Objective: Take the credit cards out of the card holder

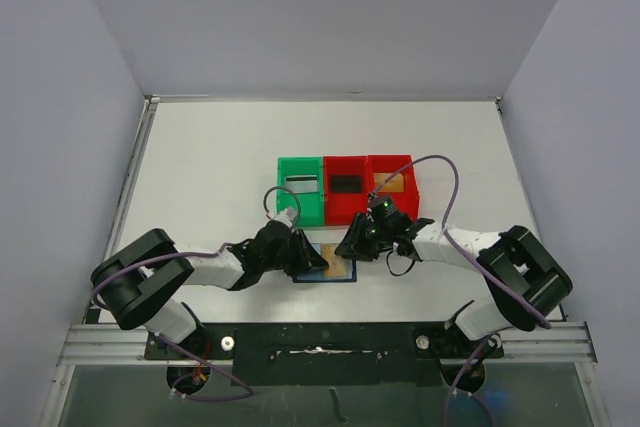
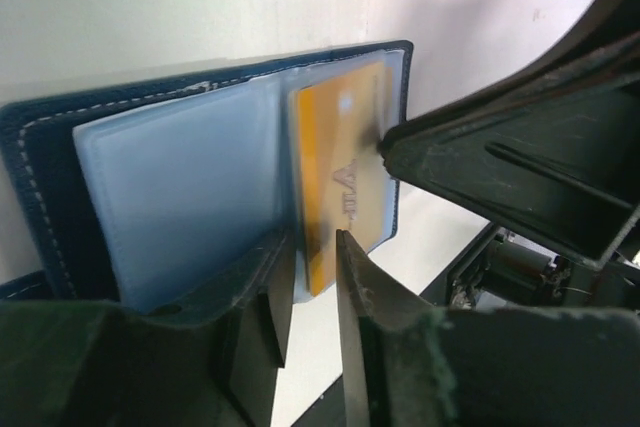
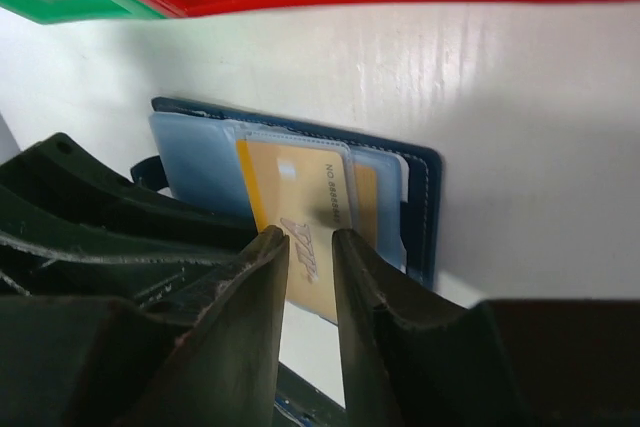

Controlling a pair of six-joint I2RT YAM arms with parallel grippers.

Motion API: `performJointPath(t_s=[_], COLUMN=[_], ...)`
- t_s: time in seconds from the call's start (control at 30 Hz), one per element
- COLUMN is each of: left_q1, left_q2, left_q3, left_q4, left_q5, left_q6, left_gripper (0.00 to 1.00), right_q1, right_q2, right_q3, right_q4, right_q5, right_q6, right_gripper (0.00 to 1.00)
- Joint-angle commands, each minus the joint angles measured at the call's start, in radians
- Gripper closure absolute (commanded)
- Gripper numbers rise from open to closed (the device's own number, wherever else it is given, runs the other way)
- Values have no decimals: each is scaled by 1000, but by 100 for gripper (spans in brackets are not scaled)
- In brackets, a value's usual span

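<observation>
Card holder point(image 2: 40, 147) open w/ gold card point(image 2: 345, 177) (partly out).

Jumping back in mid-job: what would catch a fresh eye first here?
The left gripper and right gripper crowd over the open card holder at the near centre of the table, a gold card partly out of it. Behind it stand a green bin and two red bins in a row.
</observation>
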Motion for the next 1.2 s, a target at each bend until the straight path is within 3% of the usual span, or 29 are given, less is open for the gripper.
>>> performJointPath(t_s=[0.0,0.3,0.47,0.63,0.87,1.17], left_q1=[5,8,18,47,47,11], left_q2=[11,7,17,48,28,16], left_q3=[38,4,-6,-66,-30,20], left_q4=[22,73,127,272,138,58], left_q5=[32,13,17,52,26,5], left_q6=[27,8,-20,-67,-9,22], left_gripper=[72,70,79,100,100,100], right_q1=[-9,-27,-27,-28,-37,-23], right_q2=[74,91,68,29,-55,12], right_q3=[-41,-50,-42,14,138,124], right_q4=[79,49,12,-79,-251,-179], right_q5=[-55,-38,-19,-7,76,-26], right_q6=[-3,-23,-29,-73,-132,-147], right_gripper=[73,76,76,76,75,76])
